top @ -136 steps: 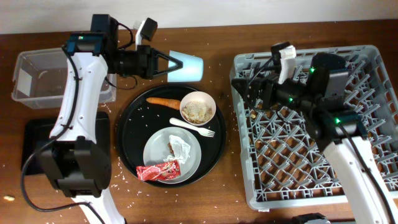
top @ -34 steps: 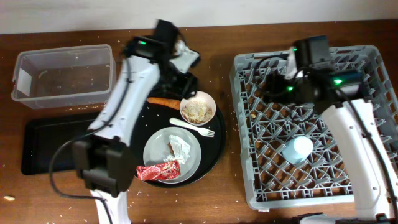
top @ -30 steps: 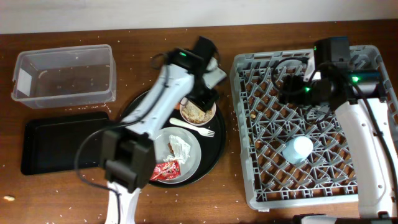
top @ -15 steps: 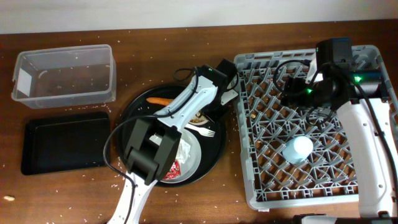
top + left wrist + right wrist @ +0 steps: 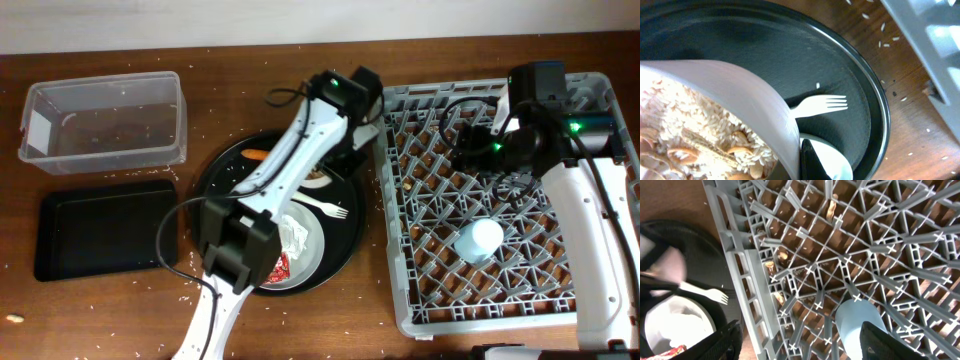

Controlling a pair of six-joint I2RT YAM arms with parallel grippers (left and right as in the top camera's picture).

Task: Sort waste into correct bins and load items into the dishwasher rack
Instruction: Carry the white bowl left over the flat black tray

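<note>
**Left gripper** (image 5: 336, 166): closed on the rim of the bowl (image 5: 715, 100), with one finger (image 5: 812, 162) showing outside the wall. The bowl is tilted and full of rice (image 5: 695, 130). It hangs over the round tray (image 5: 790, 45) at the tray's 1 o'clock, with the fork (image 5: 820, 104) beneath.

**Right gripper** (image 5: 800, 332): jaws wide apart and empty, over the rack (image 5: 386, 235). The cup (image 5: 478, 240) is at its 6 o'clock.

**Step, as judged:** emptying the bowl.

**Next:** carry it level to the tub (image 5: 110, 160) at 10 o'clock, then tip.
</note>
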